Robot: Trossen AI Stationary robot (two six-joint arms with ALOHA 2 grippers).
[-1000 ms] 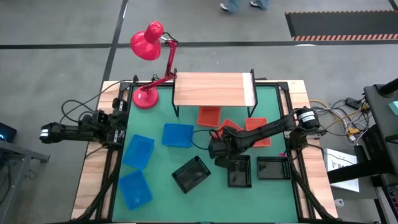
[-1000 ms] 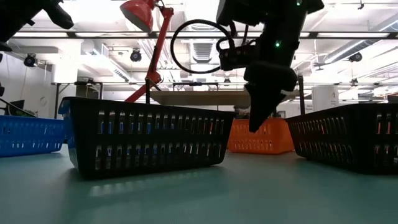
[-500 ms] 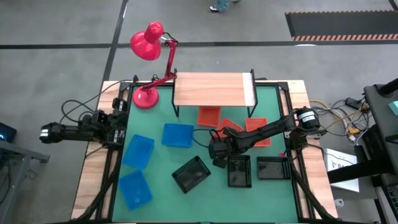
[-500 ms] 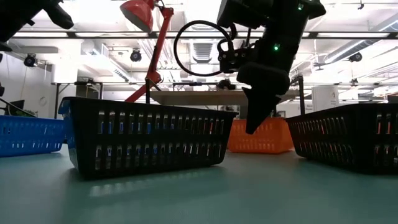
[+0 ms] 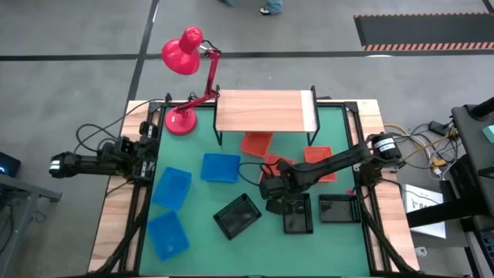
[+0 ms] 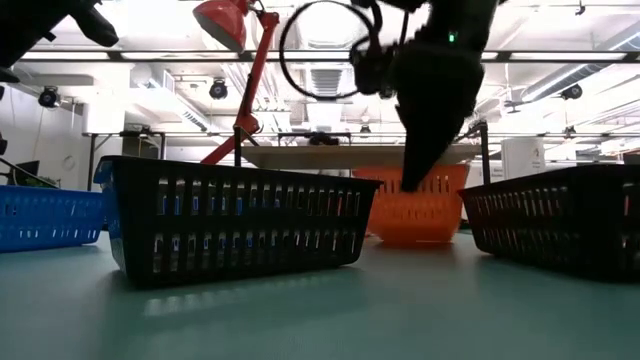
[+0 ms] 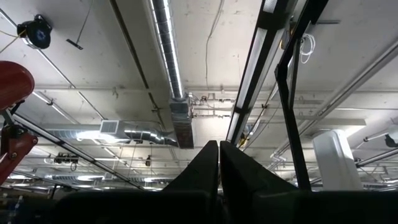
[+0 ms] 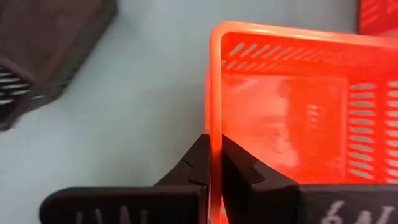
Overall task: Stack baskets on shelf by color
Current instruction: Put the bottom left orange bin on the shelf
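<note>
Pinching the rim of an orange-red basket (image 8: 292, 118) between my right tool (image 8: 214, 158) fingers, I have that tool closed on the basket's side wall, one finger inside and one outside, near the middle of the green desk (image 5: 201, 193) in the high view. From table height the held basket (image 6: 412, 205) hangs tilted, with its near edge off the desk surface, under the dark tool (image 6: 415, 175). Seen from above, the right tool (image 5: 272, 185) sits at about 6 o'clock from the shelf (image 5: 262, 110), and the basket it grips (image 5: 279, 164) lies just at its 1 o'clock. Another orange-red basket (image 5: 257, 143) lies partly under the shelf's front edge, and a third (image 5: 319, 160) lies toward 3 o'clock of the gripped one. Nothing rests on the wooden shelf top. Three blue baskets sit toward 9 o'clock on the desk: one (image 5: 221, 167) near the centre, one (image 5: 171, 188) beside it, one (image 5: 167, 235) nearest the front edge. Three black baskets sit toward 6 o'clock: one (image 5: 238, 215) turned at an angle, one (image 5: 297, 214) just below my right tool, one (image 5: 339, 208) beside it. A red lamp (image 5: 184, 52) stands at the 11 o'clock corner. My left tool (image 7: 218, 163) is shut and empty, parked off the desk's 9 o'clock edge, pointing up at the ceiling.
</note>
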